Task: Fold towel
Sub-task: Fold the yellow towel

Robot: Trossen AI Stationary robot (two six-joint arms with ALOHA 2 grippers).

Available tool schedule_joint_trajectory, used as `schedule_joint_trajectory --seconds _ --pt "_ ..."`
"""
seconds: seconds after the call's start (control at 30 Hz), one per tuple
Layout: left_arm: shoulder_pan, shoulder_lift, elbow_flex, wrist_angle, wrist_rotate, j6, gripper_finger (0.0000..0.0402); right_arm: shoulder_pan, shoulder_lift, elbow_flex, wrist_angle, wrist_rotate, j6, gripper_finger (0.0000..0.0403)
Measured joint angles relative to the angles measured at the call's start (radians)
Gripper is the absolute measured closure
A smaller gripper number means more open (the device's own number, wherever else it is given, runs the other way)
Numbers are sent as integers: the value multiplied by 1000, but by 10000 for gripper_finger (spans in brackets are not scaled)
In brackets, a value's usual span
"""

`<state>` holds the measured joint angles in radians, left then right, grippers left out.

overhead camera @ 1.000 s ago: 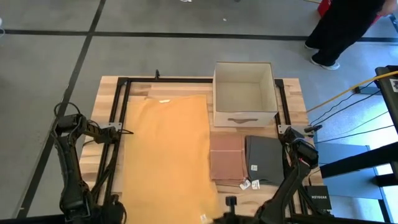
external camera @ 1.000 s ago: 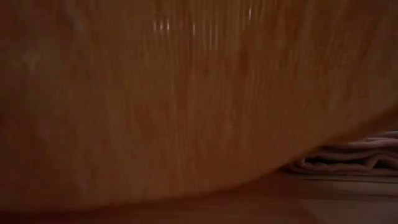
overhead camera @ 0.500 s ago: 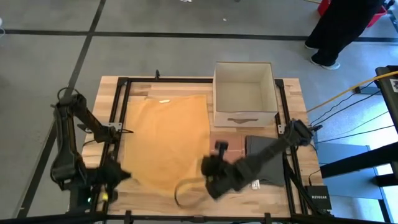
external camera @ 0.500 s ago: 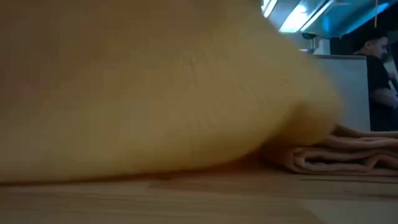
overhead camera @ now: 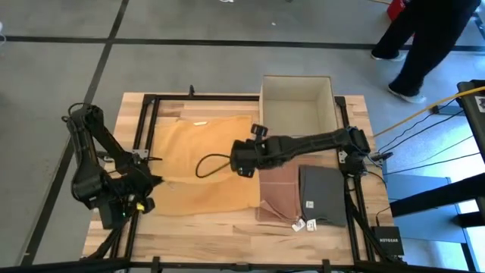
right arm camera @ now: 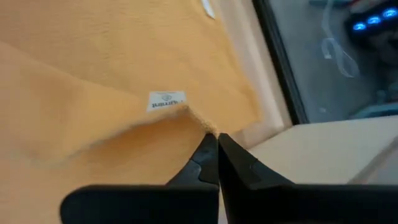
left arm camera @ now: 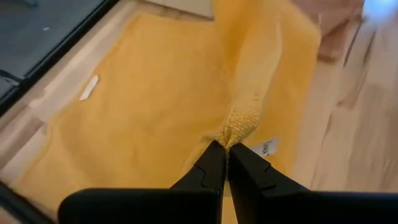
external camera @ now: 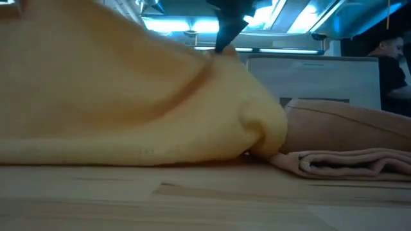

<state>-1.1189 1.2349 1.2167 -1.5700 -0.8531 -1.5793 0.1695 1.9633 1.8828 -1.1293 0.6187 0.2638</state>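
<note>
I've got both pincers clamped on the yellow terry towel (overhead camera: 201, 163): right pincer (overhead camera: 241, 160) holds a corner mid-tabletop, left pincer (overhead camera: 148, 184) pinches an edge, prob. the near-left corner. Towel's half doubled over.

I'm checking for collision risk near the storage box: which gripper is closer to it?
Right. The right gripper, shut on the yellow towel, sits just off the white box. The left gripper, also shut on the towel, is over by the table's far side.

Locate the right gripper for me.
High view: the right gripper is mid-table over the yellow towel, pinching its corner, just left of the white box.
</note>
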Motion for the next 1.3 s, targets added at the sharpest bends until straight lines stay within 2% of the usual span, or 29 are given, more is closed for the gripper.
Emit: schedule_joint_trajectory --seconds 0.13,0.33,0.57,0.77,0.93,1.1,1.3 --pt "41 -51 -26 -4 -58 -10 396 -56 0 1 86 -149 -106 402" --pt "166 -124 -56 0 -162 78 396 -149 0 1 138 -162 -280 402" --pt "336 -240 -124 -1 -123 240 396 -291 1 -13 132 -271 -354 402" --pt "446 -423 -225 -2 -99 282 396 -360 9 -13 158 -361 -402 402" --pt "541 -574 -294 -3 -122 315 396 -400 47 -13 191 -369 -429 402" --pt "613 -664 -361 -2 -163 373 396 -447 93 -13 188 -359 -428 402" --pt "655 -692 -373 0 -158 374 396 -487 98 -13 151 -213 -427 402"
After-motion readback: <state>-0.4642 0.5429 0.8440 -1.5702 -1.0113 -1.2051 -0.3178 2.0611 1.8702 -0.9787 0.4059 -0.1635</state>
